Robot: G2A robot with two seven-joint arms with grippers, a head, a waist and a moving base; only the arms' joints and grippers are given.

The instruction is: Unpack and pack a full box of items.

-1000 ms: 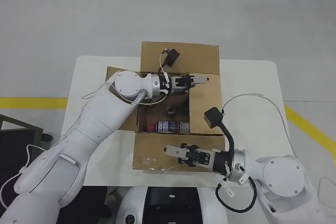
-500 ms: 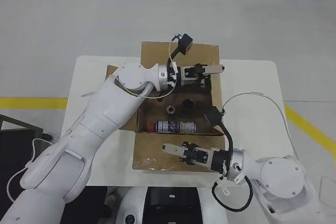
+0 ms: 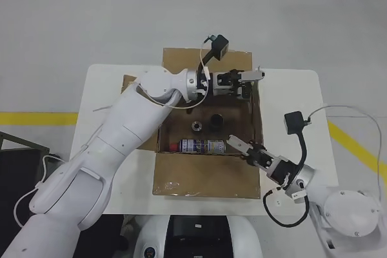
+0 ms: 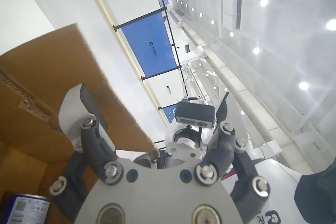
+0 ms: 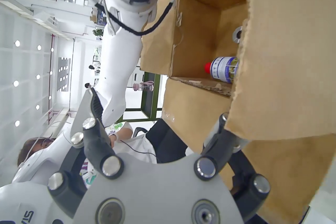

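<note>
An open cardboard box sits mid-table. Inside lie a bottle with a red cap and blue-white label, a small black round piece and a metal ring-like part. My left gripper is at the far end of the box's right flap; it is open, and the flap's edge passes between its fingers, close to one pad. My right gripper is open at the flap's near corner. The flap covers one finger. The bottle shows past it.
The white table has bare room left and right of the box. The far flap and front flap lie spread outward. A dark green stand is on the floor to the left. A yellow floor line runs behind.
The left gripper moved right from over the box interior to the right flap's far end. The right arm swung from the front flap to the right flap's near corner. That flap swung outward.
</note>
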